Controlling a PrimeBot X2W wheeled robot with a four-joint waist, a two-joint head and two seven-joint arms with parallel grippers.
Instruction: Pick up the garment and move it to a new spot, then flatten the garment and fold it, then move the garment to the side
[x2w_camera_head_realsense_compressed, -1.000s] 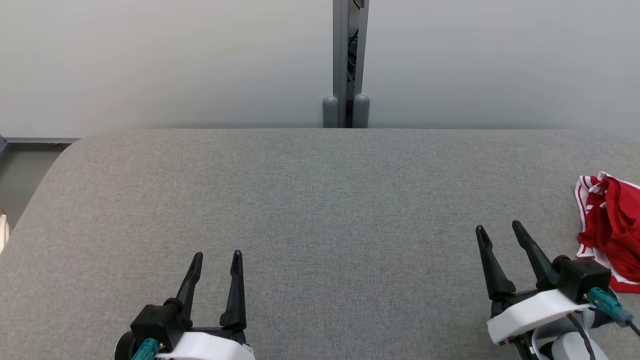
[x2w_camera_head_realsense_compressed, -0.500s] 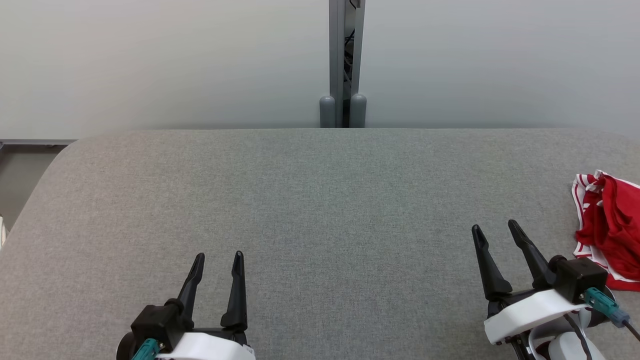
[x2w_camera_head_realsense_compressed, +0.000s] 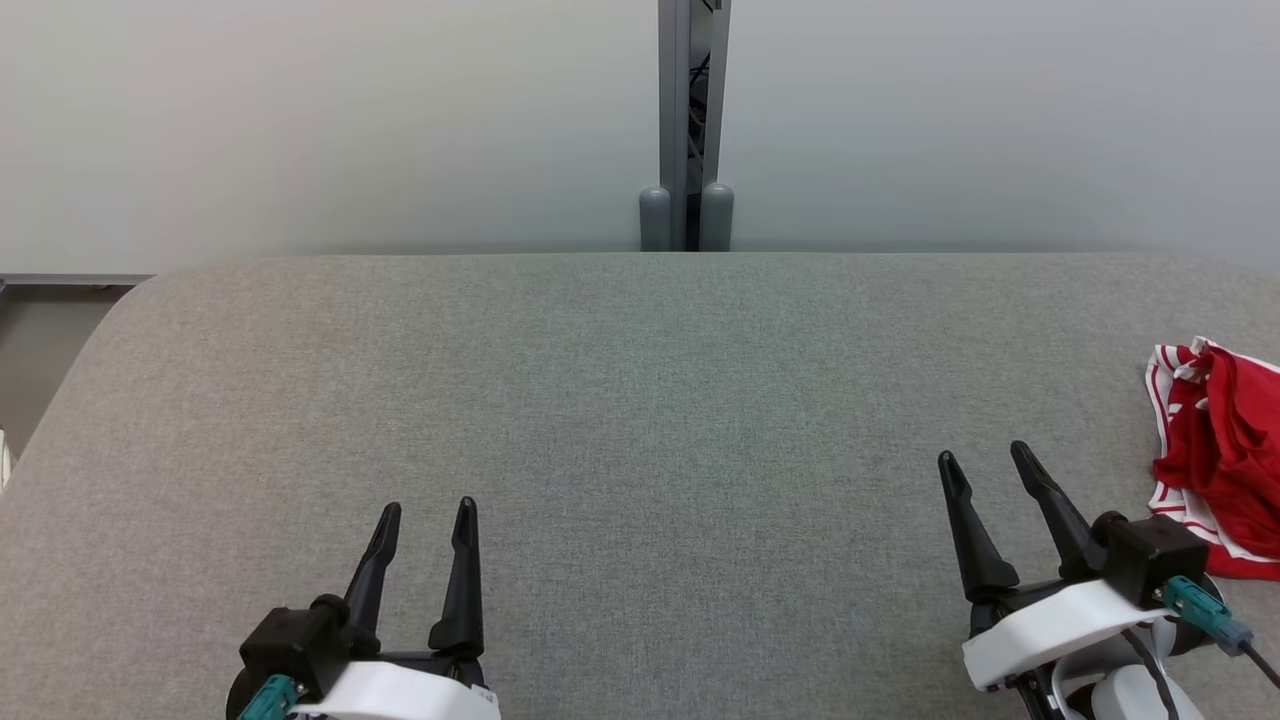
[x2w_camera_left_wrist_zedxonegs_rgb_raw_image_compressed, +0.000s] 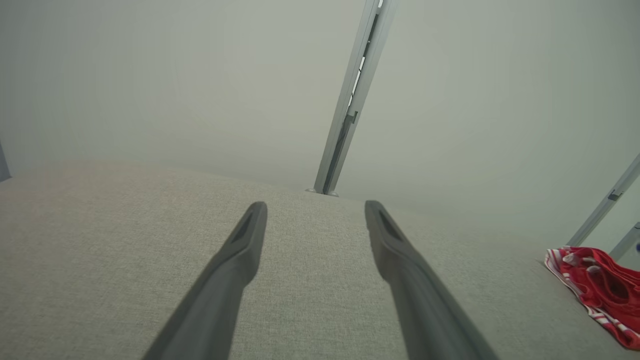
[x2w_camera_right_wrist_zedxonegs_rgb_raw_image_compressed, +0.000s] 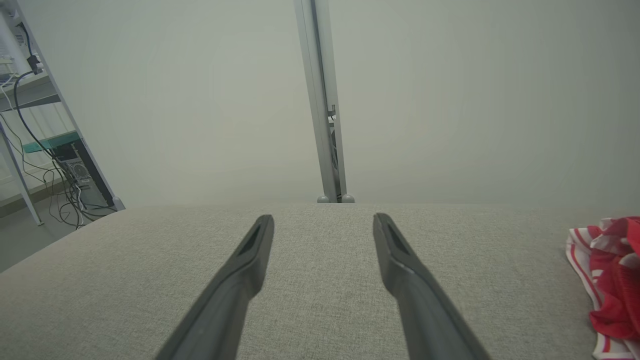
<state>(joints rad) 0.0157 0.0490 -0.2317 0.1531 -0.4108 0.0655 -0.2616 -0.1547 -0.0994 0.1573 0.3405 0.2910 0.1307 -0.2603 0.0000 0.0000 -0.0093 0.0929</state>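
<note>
Fabric, grey and woven, covers the bench (x2w_camera_head_realsense_compressed: 640, 380) from edge to edge. Both arms hang low over its near side. The left hand (x2w_camera_head_realsense_compressed: 429, 505) has its two dark fingers spread wide, holding nothing, with bare cloth between and ahead of them. The right hand (x2w_camera_head_realsense_compressed: 982, 452) is spread just as wide and grips nothing either; its fingers lean a little toward the left hand. The garment (x2w_camera_head_realsense_compressed: 1215, 440), a red piece with red-and-white striped trim, lies crumpled in a heap on the bench just beyond the right hand's outer side, near it but not touching, and well apart from the left hand. Straight ahead of the fingers, past the far edge of the bench, a grey metal post (x2w_camera_head_realsense_compressed: 686, 120) stands upright between two pale wall panels.
</note>
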